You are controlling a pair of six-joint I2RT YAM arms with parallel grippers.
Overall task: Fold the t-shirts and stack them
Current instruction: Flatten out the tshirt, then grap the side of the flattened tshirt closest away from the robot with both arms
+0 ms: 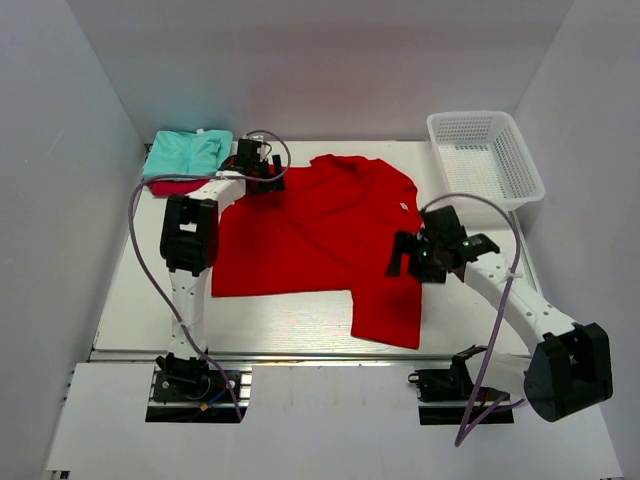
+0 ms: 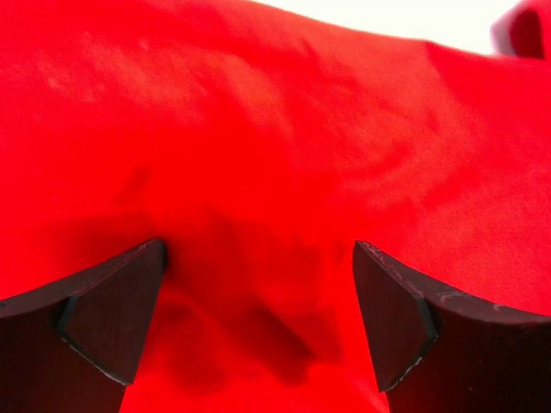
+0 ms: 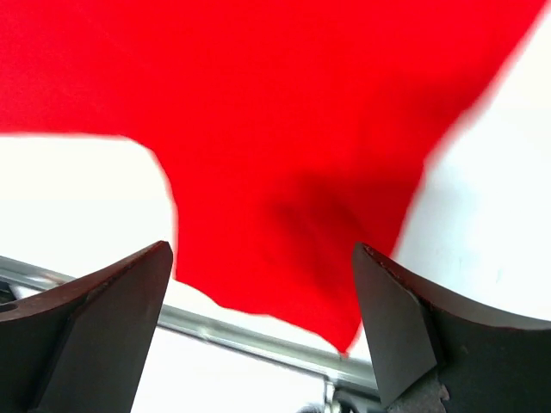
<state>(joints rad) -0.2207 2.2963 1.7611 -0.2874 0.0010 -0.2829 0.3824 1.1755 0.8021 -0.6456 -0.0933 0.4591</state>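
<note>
hovering with jaws wide apart and empty, the left gripper (image 1: 254, 160) is over the far-left part of the red t-shirt (image 1: 310, 230), and the right gripper (image 1: 412, 256), equally wide and empty, is over its right side. this shirt lies spread on the table (image 1: 290, 320), not yet folded; the mint t-shirt (image 1: 185, 152) sits folded on the crimson t-shirt (image 1: 175, 187), so it seems only one remains

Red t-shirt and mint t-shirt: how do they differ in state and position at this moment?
The red t-shirt lies spread across the middle of the table; the mint t-shirt is folded compactly at the far left corner. The red one covers far more surface than the mint one. The mint one rests on a darker pink shirt; the red one lies alone. Both are plain cloth.
</note>
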